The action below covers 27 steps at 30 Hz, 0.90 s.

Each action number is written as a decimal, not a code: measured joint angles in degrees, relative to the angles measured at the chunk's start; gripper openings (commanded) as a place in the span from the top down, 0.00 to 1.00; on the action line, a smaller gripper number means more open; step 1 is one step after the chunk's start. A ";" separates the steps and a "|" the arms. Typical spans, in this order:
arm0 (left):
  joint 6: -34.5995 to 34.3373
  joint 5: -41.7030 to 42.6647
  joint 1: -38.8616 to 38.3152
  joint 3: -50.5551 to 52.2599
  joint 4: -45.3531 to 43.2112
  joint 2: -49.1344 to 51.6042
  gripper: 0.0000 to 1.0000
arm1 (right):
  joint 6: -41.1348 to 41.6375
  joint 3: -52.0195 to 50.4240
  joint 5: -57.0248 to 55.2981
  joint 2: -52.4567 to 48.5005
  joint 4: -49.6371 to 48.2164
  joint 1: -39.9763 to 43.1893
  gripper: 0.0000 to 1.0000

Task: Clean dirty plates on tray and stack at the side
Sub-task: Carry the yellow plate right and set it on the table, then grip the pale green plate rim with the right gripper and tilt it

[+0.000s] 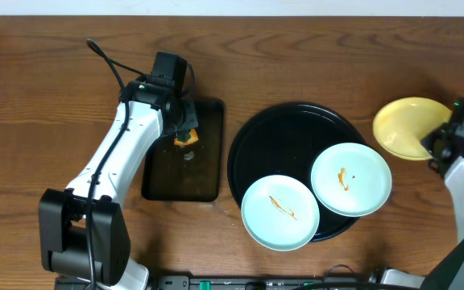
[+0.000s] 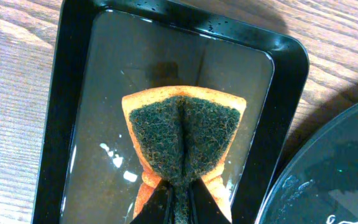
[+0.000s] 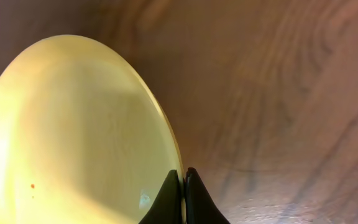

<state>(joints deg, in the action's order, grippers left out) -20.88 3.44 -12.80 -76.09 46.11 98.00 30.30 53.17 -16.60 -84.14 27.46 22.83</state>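
Observation:
Two pale mint-white plates (image 1: 280,212) (image 1: 351,179) with orange-brown smears rest on the front rim of the large round black tray (image 1: 276,137). The pale yellow plate (image 1: 405,125) is tilted beside the tray at the far right. My right gripper (image 3: 183,177) is shut on its rim, and the plate (image 3: 73,130) fills the left of the right wrist view. My left gripper (image 2: 178,196) is shut on an orange sponge with a dark green scrub face (image 2: 184,134), folded in the jaws above the small rectangular black tray (image 2: 73,93).
The rectangular tray (image 1: 184,173) holds shallow water and lies left of the round tray, whose rim (image 2: 328,168) shows in the left wrist view. Bare wooden table (image 1: 39,97) surrounds everything.

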 measured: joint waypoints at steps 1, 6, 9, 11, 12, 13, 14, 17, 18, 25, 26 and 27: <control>0.00 0.00 0.00 0.00 0.00 0.00 0.93 | 0.11 0.00 0.35 -0.31 -0.07 0.68 0.99; 0.00 0.00 0.00 0.00 0.00 0.00 0.93 | 0.31 0.00 2.25 -1.20 -0.63 2.62 0.89; 0.00 0.00 0.00 0.00 0.00 0.00 0.93 | 0.42 0.00 3.43 -1.20 -1.14 2.78 0.76; 0.00 0.00 0.00 0.00 0.00 0.00 0.93 | -0.50 0.00 5.77 -1.20 -0.94 2.78 0.75; 0.00 0.00 0.00 0.00 0.00 0.00 0.92 | -1.11 0.00 7.28 -1.20 -0.63 2.78 0.73; 0.00 0.00 0.00 0.00 0.00 0.00 0.92 | -1.92 0.00 9.46 -1.20 0.04 2.78 0.71; 0.00 0.00 0.00 0.00 0.00 0.00 0.93 | -2.80 0.00 11.91 -1.20 1.05 2.78 0.68; 0.00 0.00 0.00 0.00 0.02 0.00 0.92 | -6.58 0.02 20.52 -1.20 5.79 2.80 0.66; 0.00 0.00 0.00 0.00 0.00 0.00 0.92 | -7.85 0.00 23.34 -1.20 7.85 2.80 0.66; 0.00 0.00 0.00 0.00 0.02 0.00 0.93 | -15.54 -0.04 33.94 -1.22 20.11 2.82 0.65; 0.00 0.00 0.00 0.00 0.11 0.00 0.93 | -16.28 -0.04 34.49 -1.22 21.11 2.82 0.65; 0.00 0.00 0.00 0.00 0.22 0.00 0.92 | -16.98 -0.04 35.01 -1.22 22.01 2.82 0.65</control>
<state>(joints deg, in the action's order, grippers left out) -20.88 3.44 -12.80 -76.09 46.33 98.00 13.32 53.12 18.41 -85.36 49.47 25.65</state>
